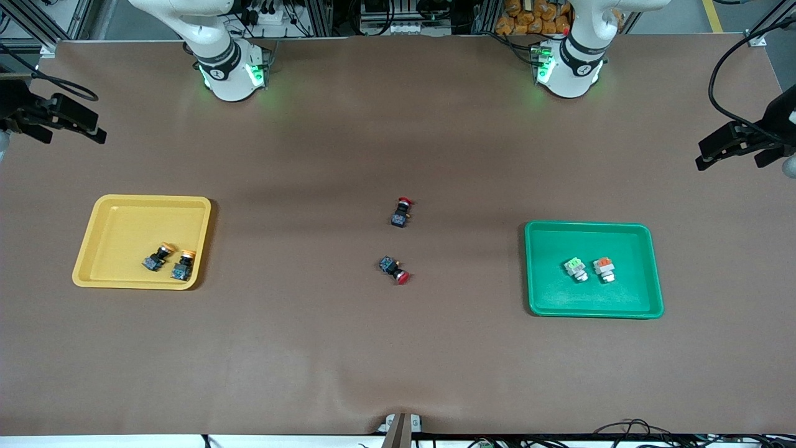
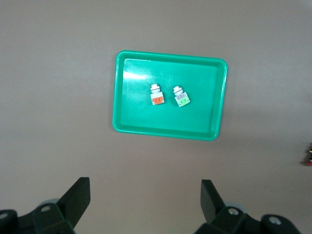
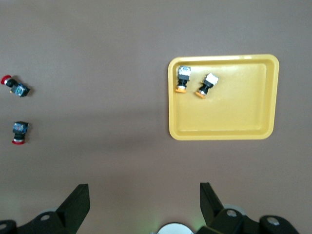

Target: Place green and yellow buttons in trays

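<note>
Two red-capped switches (image 1: 398, 242) lie on bare table (image 1: 398, 348) between both trays (image 1: 591, 311).

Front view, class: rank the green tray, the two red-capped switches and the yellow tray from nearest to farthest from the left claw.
The left claw is open, at the left arm's end of the table.
1. Green tray, at that same end.
2. Red-capped switches, mid-table; too close to call between them.
3. Yellow tray, at the right arm's end.

High front camera facing the bases, wrist cameras looking straight down from high, each sharing one tray (image 1: 591, 311) with it
</note>
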Tool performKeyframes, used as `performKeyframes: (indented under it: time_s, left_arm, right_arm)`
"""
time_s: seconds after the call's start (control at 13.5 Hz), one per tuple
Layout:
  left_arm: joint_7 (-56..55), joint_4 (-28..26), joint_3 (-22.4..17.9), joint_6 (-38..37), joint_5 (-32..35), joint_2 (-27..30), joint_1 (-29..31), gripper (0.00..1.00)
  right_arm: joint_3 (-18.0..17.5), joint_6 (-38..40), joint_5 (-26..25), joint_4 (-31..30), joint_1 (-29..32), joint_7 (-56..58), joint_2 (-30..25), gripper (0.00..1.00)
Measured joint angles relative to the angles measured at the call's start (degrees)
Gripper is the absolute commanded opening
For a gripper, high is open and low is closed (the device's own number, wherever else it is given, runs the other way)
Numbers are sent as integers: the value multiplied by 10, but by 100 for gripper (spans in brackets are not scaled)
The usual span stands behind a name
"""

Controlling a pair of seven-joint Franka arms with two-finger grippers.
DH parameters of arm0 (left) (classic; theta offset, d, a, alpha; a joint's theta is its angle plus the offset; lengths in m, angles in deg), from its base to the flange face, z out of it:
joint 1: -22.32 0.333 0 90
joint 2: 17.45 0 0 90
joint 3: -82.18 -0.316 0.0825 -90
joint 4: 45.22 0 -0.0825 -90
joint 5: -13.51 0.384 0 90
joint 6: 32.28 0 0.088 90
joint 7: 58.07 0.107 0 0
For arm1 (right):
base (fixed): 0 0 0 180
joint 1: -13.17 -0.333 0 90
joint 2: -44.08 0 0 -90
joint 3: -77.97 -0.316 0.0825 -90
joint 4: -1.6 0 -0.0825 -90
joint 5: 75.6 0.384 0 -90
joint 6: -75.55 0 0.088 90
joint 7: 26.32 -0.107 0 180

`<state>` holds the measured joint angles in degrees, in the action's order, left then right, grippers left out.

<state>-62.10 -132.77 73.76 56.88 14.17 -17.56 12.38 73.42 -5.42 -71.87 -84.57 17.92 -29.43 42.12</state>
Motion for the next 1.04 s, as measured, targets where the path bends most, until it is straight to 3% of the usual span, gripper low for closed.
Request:
performKeyframes:
  time_s: [1.04]
  left_arm:
    - [0,0,-8,0,0,0,-4,100]
  right_arm:
    - [-1,10,-1,-7,0,14,1,100]
